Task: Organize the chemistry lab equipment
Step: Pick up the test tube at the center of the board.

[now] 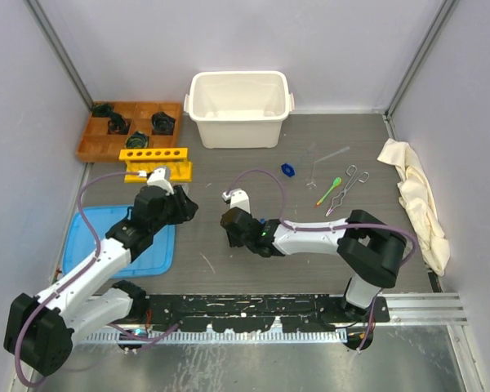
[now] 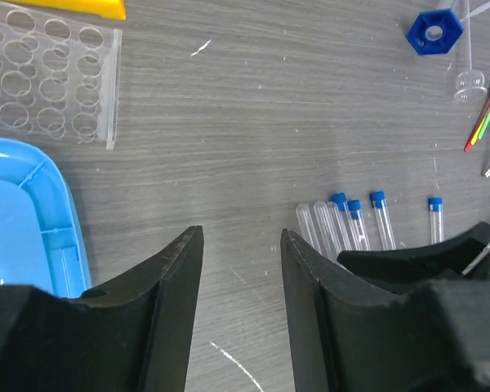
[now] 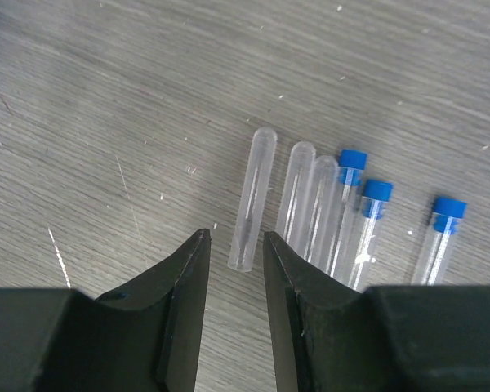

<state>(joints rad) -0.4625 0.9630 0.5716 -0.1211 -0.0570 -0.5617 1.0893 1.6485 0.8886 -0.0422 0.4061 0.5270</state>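
Hovering part-open and empty, the right gripper [image 3: 233, 237] is nearer: the leftmost uncapped tube [image 3: 253, 192] lies mid-frame, its long axis running up-frame from the jaw gap, while the left gripper [image 2: 242, 235], also open and empty, sees it lower right.

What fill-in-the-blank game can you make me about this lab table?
The tiny caps on the small clear glass tubes are ___.
The holed plastic tube rack is ___.
The rectangular plastic tub at the back of the table is ___.
Missing words: blue, yellow, white.
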